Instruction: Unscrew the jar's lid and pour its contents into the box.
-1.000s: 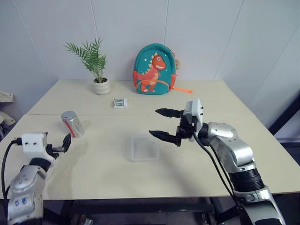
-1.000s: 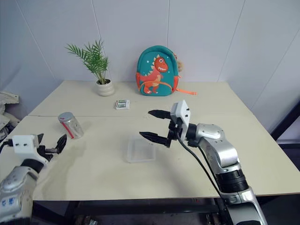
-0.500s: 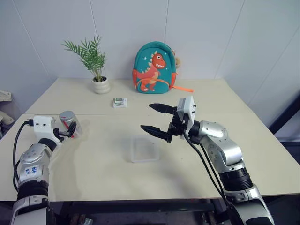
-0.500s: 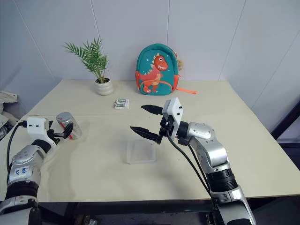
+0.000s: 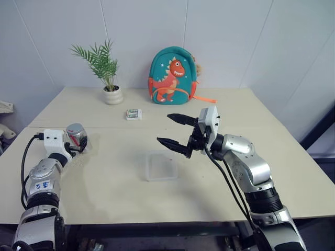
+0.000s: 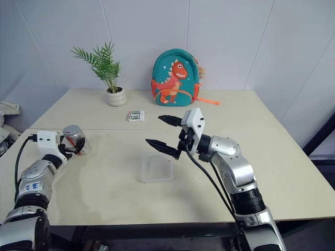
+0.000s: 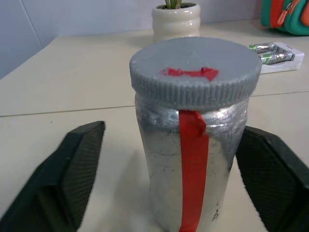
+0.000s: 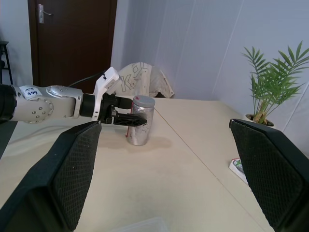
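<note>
The jar (image 7: 191, 159) is seen standing upright near the left edge of the pale surface (image 5: 220, 178), with the lid (image 7: 195, 70) screwed on top and a strip of red tape running down its side and onto the cap. The left pincer (image 5: 78, 146) is placed around the jar, one black finger on each side; in the left wrist view a gap is visible between the left-hand pad (image 7: 72, 164) and the jar wall, and the other pad is seen just beside the wall, so whether contact is made cannot be told.

The right pincer (image 5: 176, 133) is held above the surface, pointing toward the robot's left, with its two fingers spread wide apart and nothing between them. Just below it, the box (image 5: 161, 166) is found lying flat near the middle of the surface, well apart from the jar.

Farther back, a small green-white packet (image 5: 134, 114), a potted plant (image 5: 107, 73) and a teal dinosaur backpack (image 5: 172, 77) are set near the wall.
</note>
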### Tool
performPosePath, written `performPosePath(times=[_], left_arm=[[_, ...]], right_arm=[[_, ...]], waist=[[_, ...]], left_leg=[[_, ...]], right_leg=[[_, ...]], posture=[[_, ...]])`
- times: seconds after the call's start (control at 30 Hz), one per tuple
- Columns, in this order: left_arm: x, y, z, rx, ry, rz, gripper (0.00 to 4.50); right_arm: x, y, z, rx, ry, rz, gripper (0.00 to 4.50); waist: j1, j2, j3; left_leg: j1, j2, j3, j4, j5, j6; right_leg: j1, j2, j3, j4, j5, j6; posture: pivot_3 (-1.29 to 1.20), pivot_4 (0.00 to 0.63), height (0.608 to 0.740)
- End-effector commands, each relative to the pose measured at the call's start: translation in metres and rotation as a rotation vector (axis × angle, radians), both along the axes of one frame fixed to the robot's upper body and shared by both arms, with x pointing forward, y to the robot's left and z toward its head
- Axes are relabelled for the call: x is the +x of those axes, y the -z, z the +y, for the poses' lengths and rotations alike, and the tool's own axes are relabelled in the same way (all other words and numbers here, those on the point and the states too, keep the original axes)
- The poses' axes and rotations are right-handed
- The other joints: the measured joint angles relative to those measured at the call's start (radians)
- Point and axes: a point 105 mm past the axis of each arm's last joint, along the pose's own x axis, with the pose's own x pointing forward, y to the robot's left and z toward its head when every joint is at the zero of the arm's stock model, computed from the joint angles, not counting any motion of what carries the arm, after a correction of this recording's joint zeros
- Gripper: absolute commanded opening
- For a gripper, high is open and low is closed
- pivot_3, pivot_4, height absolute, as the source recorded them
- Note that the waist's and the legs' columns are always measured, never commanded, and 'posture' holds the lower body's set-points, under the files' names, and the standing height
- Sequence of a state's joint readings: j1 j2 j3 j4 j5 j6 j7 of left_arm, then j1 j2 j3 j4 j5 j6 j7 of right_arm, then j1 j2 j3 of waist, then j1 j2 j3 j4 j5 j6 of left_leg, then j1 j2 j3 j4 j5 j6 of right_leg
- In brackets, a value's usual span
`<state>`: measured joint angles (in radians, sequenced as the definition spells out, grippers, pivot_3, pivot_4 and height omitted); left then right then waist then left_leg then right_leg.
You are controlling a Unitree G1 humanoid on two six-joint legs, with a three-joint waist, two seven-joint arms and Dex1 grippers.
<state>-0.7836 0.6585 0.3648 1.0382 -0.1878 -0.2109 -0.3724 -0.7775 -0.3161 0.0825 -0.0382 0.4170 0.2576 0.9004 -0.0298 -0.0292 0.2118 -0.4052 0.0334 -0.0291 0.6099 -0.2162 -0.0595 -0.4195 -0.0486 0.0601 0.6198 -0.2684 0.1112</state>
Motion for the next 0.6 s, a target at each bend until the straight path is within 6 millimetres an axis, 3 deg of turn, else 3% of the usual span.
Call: performPosePath(times=[0.03,0.13,0.3,0.43,0.6], left_arm=[[0.0,-0.018,0.004,0.042,-0.007,-0.045,2.94],[0.0,-0.016,0.005,0.042,-0.01,-0.039,2.01],[0.001,-0.012,0.003,0.039,0.001,-0.029,1.96],[-0.002,-0.037,-0.033,0.052,0.223,-0.144,1.96],[-0.032,-0.057,-0.082,0.158,0.536,-0.157,1.96]], right_arm=[[-0.009,-0.013,-0.001,0.033,-0.009,-0.066,4.5],[-0.009,-0.013,-0.001,0.034,-0.008,-0.065,4.5],[-0.009,-0.013,-0.001,0.032,-0.009,-0.063,4.5],[-0.01,-0.015,-0.002,0.033,-0.012,-0.061,4.5],[-0.021,-0.02,0.005,-0.015,-0.012,-0.05,4.5]], waist=[[0.0,0.0,0.0],[0.0,0.0,0.0],[-0.001,0.0,0.0],[0.001,0.0,0.0],[-0.001,0.0,0.0]], left_leg=[[0.0,0.0,0.0,0.0,0.0,0.0],[0.0,0.0,0.0,0.0,0.0,0.0],[0.0,0.0,0.0,0.0,0.0,0.0],[0.0,0.0,0.0,0.0,0.0,0.0],[-0.002,0.001,0.0,-0.001,-0.001,-0.001]], right_leg=[[0.0,0.0,0.0,0.0,0.0,0.0],[0.0,0.0,0.0,0.0,0.0,0.0],[0.0,0.0,0.0,0.0,0.0,0.0],[0.0,0.0,0.0,0.0,0.0,0.0],[-0.001,0.0,0.001,0.0,0.0,0.0]], posture=[[0.0,0.15,0.74],[0.0,0.15,0.74],[0.0,0.15,0.74],[0.0,0.15,0.74],[0.0,0.15,0.74]])
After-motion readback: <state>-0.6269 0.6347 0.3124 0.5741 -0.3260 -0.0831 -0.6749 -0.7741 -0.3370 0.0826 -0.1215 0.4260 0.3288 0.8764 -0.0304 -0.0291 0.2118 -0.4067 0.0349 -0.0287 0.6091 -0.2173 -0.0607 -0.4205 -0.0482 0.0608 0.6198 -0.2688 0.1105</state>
